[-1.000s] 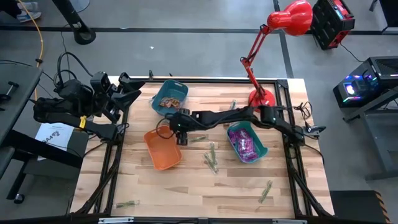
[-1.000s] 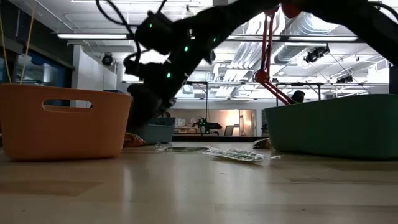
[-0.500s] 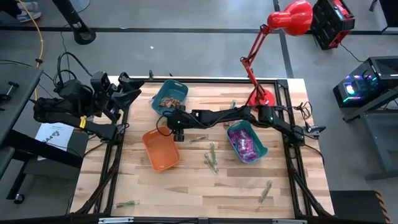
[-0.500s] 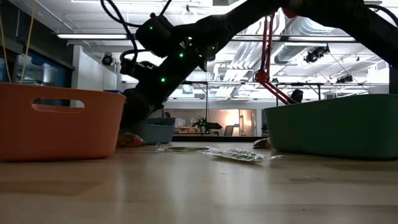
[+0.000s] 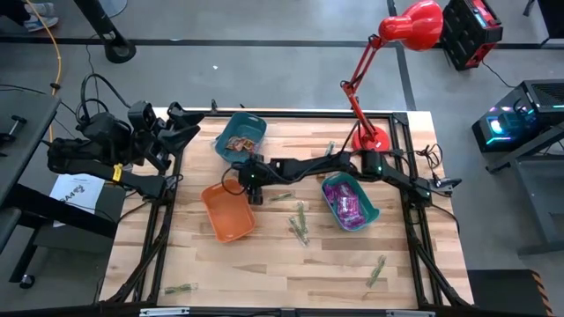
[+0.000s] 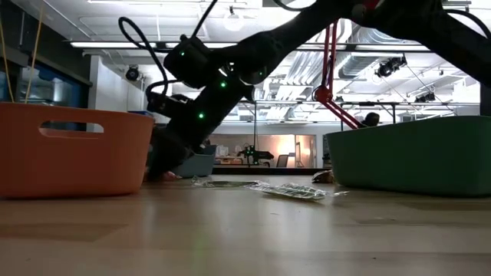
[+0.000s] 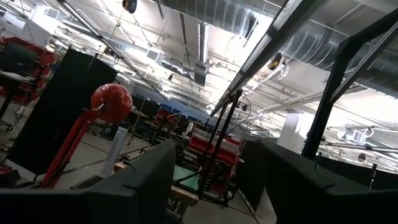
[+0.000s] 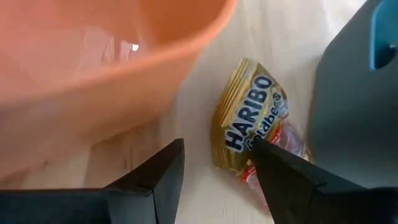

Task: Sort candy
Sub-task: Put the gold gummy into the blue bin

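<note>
Right pincer (image 8: pixel 214 168): fingers parted, nothing held, low over the bench (image 5: pixel 264 264). Gold crinkly-foil candy (image 8: pixel 249 124) packet lies flat just ahead, one finger overlapping its edge. Orange bin (image 8: pixel 106 62), smooth rigid plastic, close on one side; blue bin (image 8: pixel 354 93) on the other.

Risk, judged: slick foil may skid or a finger may nudge a bin.

Left pincer (image 7: pixel 205 180): wide, parked off-bench.

One small gold and red wrapped candy packet (image 8: pixel 252 134), lying on the wooden table, carries the brand "HARIBO" and under it "Goldbears". No other text is readable.
</note>
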You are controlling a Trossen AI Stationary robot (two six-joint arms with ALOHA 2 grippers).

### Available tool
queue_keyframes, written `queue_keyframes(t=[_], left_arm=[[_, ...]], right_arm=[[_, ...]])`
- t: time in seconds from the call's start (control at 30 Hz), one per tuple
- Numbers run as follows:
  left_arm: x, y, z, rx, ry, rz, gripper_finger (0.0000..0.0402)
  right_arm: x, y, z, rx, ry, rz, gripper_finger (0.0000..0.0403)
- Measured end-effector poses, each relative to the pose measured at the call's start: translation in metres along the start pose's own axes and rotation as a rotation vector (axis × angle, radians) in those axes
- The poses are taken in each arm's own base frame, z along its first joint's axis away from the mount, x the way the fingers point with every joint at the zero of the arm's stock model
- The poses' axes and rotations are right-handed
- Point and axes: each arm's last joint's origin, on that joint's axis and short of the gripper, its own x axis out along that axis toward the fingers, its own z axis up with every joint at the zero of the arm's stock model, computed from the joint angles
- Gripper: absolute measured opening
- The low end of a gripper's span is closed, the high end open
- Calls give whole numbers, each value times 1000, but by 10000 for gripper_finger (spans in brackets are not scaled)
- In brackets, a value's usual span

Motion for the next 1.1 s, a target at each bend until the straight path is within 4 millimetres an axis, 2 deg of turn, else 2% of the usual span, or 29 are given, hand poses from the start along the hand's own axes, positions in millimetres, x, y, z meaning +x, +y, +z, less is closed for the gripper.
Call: queue_keyframes(t=[0.07,0.13,0.2,0.27,0.33,0.47,0.67,0.73,0.8,0.87,0.97,1.1], left_arm=[[0,0,0,0,0,1,216],[0,0,0,0,1,1,216],[0,0,0,0,1,0,216],[0,0,0,1,0,0,216],[0,0,0,1,-1,0,216],[0,0,1,13,-3,-1,216],[-1,0,2,33,-13,17,216],[-1,1,1,34,-11,20,216],[-1,1,2,35,-12,21,216],[-1,1,1,35,-11,21,216],[0,1,1,33,-8,22,216],[0,1,1,27,-12,21,216]], right_arm=[[1,0,-1,31,6,-23,184],[2,0,-3,83,23,-32,163],[2,-1,-6,139,43,-25,116],[-1,-2,-5,167,61,2,47],[-8,-3,-2,169,69,32,16],[-39,-7,18,124,35,44,5],[-109,-22,64,51,-147,8,1],[-128,-32,75,63,-219,-32,1],[-138,-46,82,84,-275,-88,1],[-140,-60,82,149,-300,-137,1],[-128,-81,74,263,-315,-155,3],[-114,-101,62,396,-315,-93,35]])
